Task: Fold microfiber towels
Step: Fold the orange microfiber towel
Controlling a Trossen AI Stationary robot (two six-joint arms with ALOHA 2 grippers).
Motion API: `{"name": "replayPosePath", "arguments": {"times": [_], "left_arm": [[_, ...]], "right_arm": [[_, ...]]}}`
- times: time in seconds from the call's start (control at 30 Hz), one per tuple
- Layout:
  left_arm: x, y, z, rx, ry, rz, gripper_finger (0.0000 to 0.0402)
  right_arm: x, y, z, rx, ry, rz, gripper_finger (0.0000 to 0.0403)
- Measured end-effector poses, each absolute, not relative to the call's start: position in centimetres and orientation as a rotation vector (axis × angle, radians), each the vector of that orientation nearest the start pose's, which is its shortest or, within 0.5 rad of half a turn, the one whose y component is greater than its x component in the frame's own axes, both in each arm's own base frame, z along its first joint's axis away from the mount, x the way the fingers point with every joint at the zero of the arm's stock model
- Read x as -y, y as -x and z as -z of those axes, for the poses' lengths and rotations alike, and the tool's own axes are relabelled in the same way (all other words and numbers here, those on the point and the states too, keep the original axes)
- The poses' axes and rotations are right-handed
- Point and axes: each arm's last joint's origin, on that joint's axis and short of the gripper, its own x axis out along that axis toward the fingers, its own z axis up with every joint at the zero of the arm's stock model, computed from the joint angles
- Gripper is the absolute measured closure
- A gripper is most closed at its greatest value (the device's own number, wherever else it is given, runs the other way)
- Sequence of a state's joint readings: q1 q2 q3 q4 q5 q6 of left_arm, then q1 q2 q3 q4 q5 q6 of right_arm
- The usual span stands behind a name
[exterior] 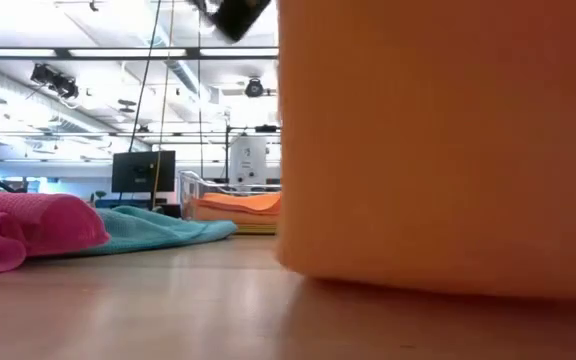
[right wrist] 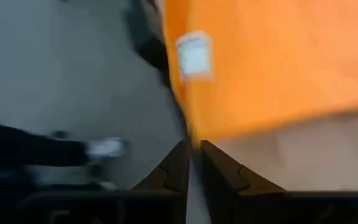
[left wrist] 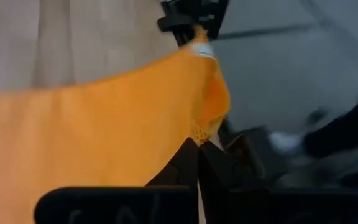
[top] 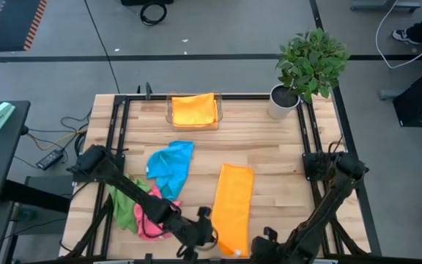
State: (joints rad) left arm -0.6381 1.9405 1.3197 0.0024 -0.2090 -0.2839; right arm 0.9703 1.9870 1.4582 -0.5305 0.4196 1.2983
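Observation:
A long orange towel [top: 236,202] lies on the table's near middle, and its near end is raised off the wood. In the low view it hangs as a broad orange sheet [exterior: 438,140] whose lower part meets the table. My left gripper [top: 209,233] is shut on the near left corner. My right gripper [top: 259,246] is shut on the near right corner, close to a white label [right wrist: 194,56]. A blue towel [top: 170,166], a green towel [top: 123,205] and a pink towel [top: 149,222] lie crumpled to the left. My left gripper pinches the orange towel's near left corner [left wrist: 201,132] between its two fingers [left wrist: 185,163], coming slanting down from the table's near left. The corner is lifted and the near edge runs across to the other gripper. My right gripper pinches the orange towel's near right corner [right wrist: 190,138] between its two fingers [right wrist: 215,163], slanting down from the near right. The corner is raised, and the towel spreads away from it toward the table's far side.
A clear tray [top: 170,117] at the far middle holds a folded orange towel [top: 194,110]. A potted plant [top: 308,62] stands at the far right corner. Black frame rails [top: 117,125] run along both sides of the table. Bare wood lies right of the long towel.

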Motion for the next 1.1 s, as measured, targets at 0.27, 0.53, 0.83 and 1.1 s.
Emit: {"name": "replayPosePath", "arguments": {"times": [0.27, 0.53, 0.83, 1.1], "left_arm": [[25.8, -33.7, -20.9, -0.752, 0.471, 0.313, 0.0397], [24.9, -34.0, -21.3, -0.739, 0.451, 0.283, 0.0397], [25.0, -33.8, -21.3, -0.751, 0.452, 0.295, 0.0397], [25.0, -33.7, -21.3, -0.758, 0.451, 0.291, 0.0397]], "right_arm": [[-30.7, -23.7, -26.5, -0.793, -0.734, 0.107, 0.0359], [-30.3, -25.5, -25.4, -0.748, -0.544, 0.097, 0.0348], [-34.3, -26.2, -17.8, -0.785, -0.49, 0.089, 0.0196], [-35.2, -27.4, -14.1, -0.77, -0.555, 0.112, 0.0075]]}}
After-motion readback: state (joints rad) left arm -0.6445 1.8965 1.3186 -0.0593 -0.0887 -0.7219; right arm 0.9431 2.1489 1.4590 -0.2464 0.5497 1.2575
